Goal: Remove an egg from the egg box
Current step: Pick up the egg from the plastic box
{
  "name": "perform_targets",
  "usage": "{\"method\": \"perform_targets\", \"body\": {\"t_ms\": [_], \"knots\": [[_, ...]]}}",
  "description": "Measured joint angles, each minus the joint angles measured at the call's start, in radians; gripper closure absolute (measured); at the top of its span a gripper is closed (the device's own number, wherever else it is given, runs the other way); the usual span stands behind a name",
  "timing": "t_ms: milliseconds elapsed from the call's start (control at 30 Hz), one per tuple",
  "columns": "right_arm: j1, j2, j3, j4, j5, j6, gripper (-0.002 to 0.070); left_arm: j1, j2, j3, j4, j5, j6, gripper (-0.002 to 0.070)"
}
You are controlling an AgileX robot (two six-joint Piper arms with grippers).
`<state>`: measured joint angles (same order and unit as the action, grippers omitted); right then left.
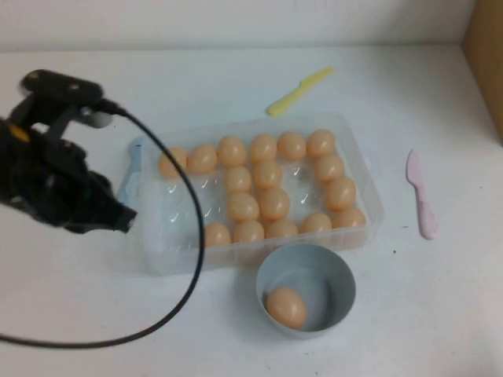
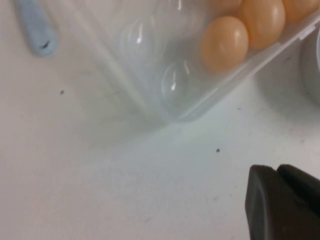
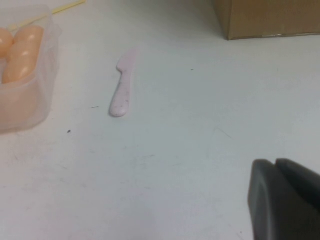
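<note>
The clear plastic egg box [image 1: 169, 236] lies mid-table with several peach-orange eggs [image 1: 273, 203] in its dimples; some of its left dimples are empty. One more egg [image 1: 286, 306] lies in the blue-grey bowl [image 1: 339, 276] in front of the box. My left gripper [image 1: 116, 218] hovers left of the box, shut and empty. In the left wrist view the gripper [image 2: 277, 169] is apart from the box's corner [image 2: 170, 100] and the nearest egg [image 2: 224, 42]. My right gripper [image 3: 275, 162] is shut and empty over bare table, out of the high view.
A pale blue utensil [image 1: 131, 174] lies against the box's left side. A yellow plastic knife [image 1: 299, 90] lies behind the box and a pink one [image 1: 421, 194] to its right. A cardboard box [image 1: 483, 55] stands at the far right. My left arm's black cable [image 1: 189, 259] loops over the box's left end.
</note>
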<state>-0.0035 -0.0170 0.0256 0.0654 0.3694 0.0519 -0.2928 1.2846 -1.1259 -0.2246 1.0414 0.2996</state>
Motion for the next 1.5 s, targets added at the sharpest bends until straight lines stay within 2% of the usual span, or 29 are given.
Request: {"method": "perform_targets", "body": {"t_ms": [167, 333, 433, 633, 733, 1500], "knots": [[0.000, 0.000, 0.000, 0.000, 0.000, 0.000, 0.0694, -0.110, 0.240, -0.196, 0.059, 0.074, 0.000, 0.0678], [0.000, 0.000, 0.000, 0.000, 0.000, 0.000, 0.0694, -0.179, 0.449, -0.357, 0.130, 0.149, -0.014, 0.0658], [0.000, 0.000, 0.000, 0.000, 0.000, 0.000, 0.0694, -0.206, 0.532, -0.415, 0.154, 0.163, -0.027, 0.0573], [0.000, 0.000, 0.000, 0.000, 0.000, 0.000, 0.0694, -0.221, 0.597, -0.481, 0.170, 0.145, -0.084, 0.0283], [0.000, 0.000, 0.000, 0.000, 0.000, 0.000, 0.0694, -0.225, 0.604, -0.487, 0.172, 0.131, -0.116, 0.0235], [0.000, 0.000, 0.000, 0.000, 0.000, 0.000, 0.0694, -0.235, 0.719, -0.487, 0.124, 0.067, -0.165, 0.0216]]}}
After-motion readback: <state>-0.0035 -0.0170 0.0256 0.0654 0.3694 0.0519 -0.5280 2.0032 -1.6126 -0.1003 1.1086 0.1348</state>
